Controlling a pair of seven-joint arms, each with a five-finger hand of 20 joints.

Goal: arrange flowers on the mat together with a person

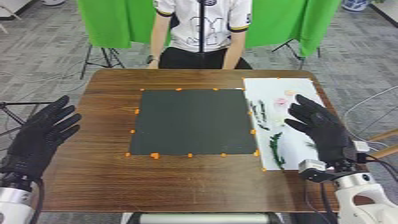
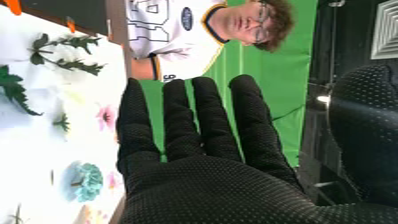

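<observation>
One long green sprig (image 1: 275, 145) and two slimmer sprigs (image 1: 263, 111) lie near-to-far on one white sheet (image 1: 258, 88) beside one dark mat (image 1: 191, 122); one teal flower (image 2: 89, 182) shares it. Left hand (image 1: 31, 140): fingers half spread; right hand (image 1: 325, 134): fingers spread wide.

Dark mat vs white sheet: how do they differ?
Color: the mat is dark gray-green, the sheet white.
Shape: the mat is wider than deep, the sheet long and narrow.
Extent: the sheet reaches farther toward the person than the mat.
Shared: both lie flat on the table, with orange markers along their edges.
</observation>
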